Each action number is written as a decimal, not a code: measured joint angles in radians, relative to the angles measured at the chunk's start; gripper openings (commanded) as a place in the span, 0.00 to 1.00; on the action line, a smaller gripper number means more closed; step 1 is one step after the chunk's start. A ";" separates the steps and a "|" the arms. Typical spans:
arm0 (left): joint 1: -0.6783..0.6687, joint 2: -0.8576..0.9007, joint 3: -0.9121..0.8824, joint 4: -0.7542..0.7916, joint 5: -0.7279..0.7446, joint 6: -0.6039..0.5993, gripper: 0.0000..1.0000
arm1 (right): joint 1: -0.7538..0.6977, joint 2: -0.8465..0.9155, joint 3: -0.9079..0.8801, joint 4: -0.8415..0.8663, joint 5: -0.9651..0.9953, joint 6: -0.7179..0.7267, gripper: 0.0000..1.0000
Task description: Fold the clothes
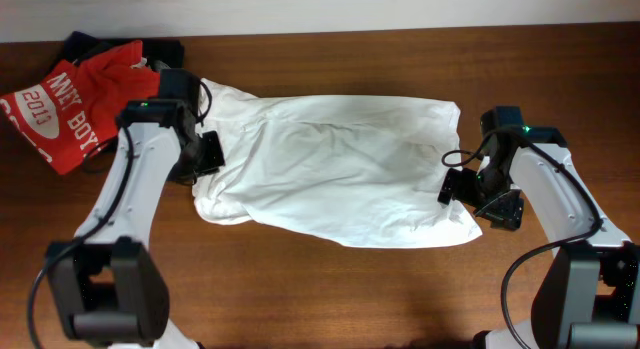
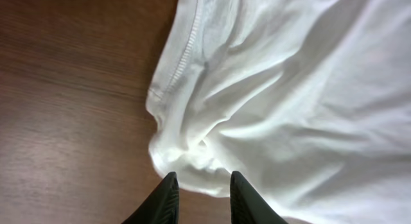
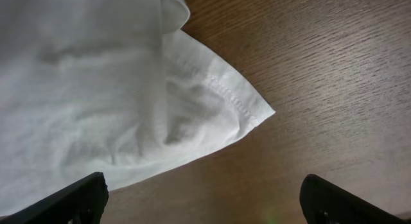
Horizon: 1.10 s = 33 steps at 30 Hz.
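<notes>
The white T-shirt (image 1: 340, 169) lies crumpled across the middle of the table, its print hidden. My left gripper (image 1: 205, 154) is at the shirt's left edge. In the left wrist view its fingers (image 2: 202, 185) are open a little, just short of a bunched fold of the shirt (image 2: 282, 89), holding nothing. My right gripper (image 1: 465, 194) is at the shirt's right edge. In the right wrist view its fingers (image 3: 205, 192) are wide open above bare wood, with a hemmed corner of the shirt (image 3: 128, 102) lying just ahead.
A red shirt with white "2013" lettering (image 1: 70, 104) lies on a black garment (image 1: 165, 51) at the table's far left corner. The brown wooden table (image 1: 330, 289) runs bare along the front.
</notes>
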 measured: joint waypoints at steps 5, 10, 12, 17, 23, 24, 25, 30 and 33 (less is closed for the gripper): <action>0.000 0.139 0.000 0.002 0.000 0.000 0.82 | 0.000 0.002 -0.090 0.062 0.000 0.000 0.97; 0.000 0.139 0.000 -0.005 -0.003 0.000 0.83 | 0.000 0.002 -0.197 0.194 -0.003 0.051 0.69; 0.000 0.139 0.000 -0.004 -0.003 0.000 0.83 | 0.000 0.002 -0.214 0.225 -0.003 0.055 0.66; 0.000 0.139 0.000 -0.005 -0.003 0.000 0.84 | 0.000 0.011 -0.224 0.269 -0.003 0.082 0.58; 0.000 0.139 0.000 -0.005 -0.003 0.000 0.84 | 0.000 0.017 -0.263 0.335 0.023 0.122 0.25; 0.000 0.139 0.000 -0.005 -0.003 0.000 0.84 | 0.000 0.015 -0.291 0.352 0.024 0.137 0.39; 0.000 0.139 0.000 -0.005 -0.003 0.000 0.84 | 0.000 0.013 -0.294 0.354 0.027 0.155 0.47; 0.000 0.140 0.000 -0.007 -0.003 0.000 0.84 | -0.022 0.009 -0.296 0.320 0.038 0.186 0.62; 0.000 0.140 -0.001 -0.007 -0.003 0.000 0.84 | -0.105 0.008 -0.304 0.310 -0.001 0.184 0.55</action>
